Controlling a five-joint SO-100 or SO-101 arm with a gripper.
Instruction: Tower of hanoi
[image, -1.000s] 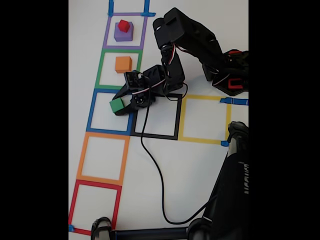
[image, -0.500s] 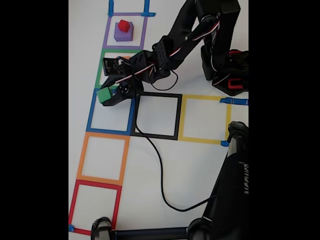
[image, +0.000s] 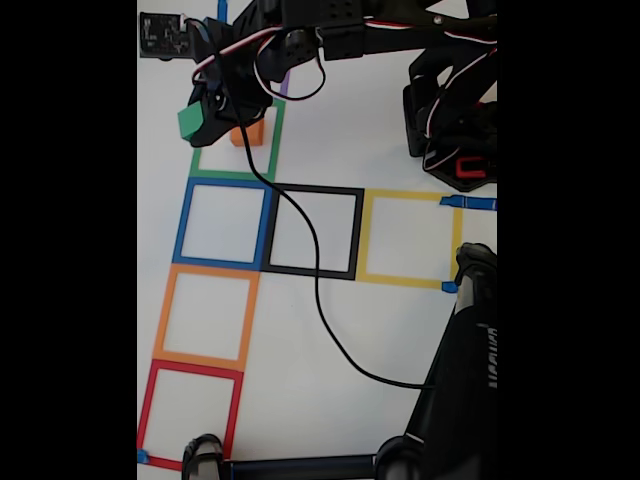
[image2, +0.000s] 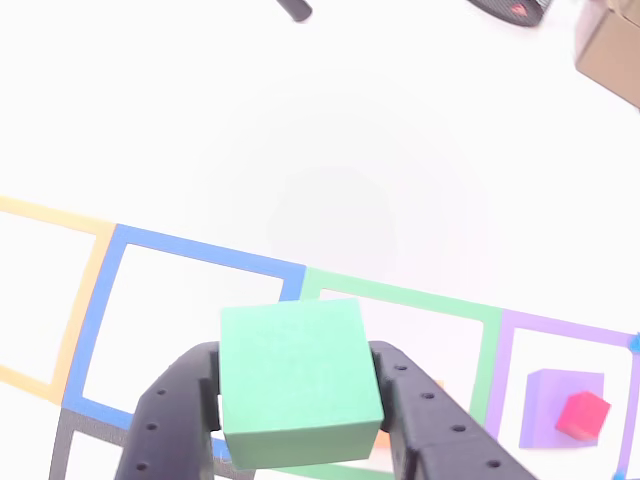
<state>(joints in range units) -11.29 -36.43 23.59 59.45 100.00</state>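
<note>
My gripper (image: 200, 118) is shut on a green cube (image: 193, 121) and holds it in the air above the green taped square (image: 199, 163). In the other view the green cube (image2: 298, 381) sits between the two black fingers (image2: 170, 420), over the green square's (image2: 489, 340) near edge. An orange cube (image: 250, 133) rests inside the green square, partly hidden by the gripper. In the other view a purple cube (image2: 545, 422) with a small red cube (image2: 582, 414) on top stands in the purple square (image2: 503, 370). The arm covers that stack in the fixed view.
Taped squares run in a column: blue (image: 184, 222), orange (image: 163, 315), red (image: 147, 410), with black (image: 355, 230) and yellow (image: 410, 197) to the right. The arm's base (image: 455, 130) stands at upper right. A black cable (image: 310, 280) crosses the black square. A dark stand (image: 465, 380) fills the lower right.
The gripper has lifted the green cube out of the blue square and carried it upward in the fixed view, over the green square. The arm has stretched out and now hides the purple stack.
</note>
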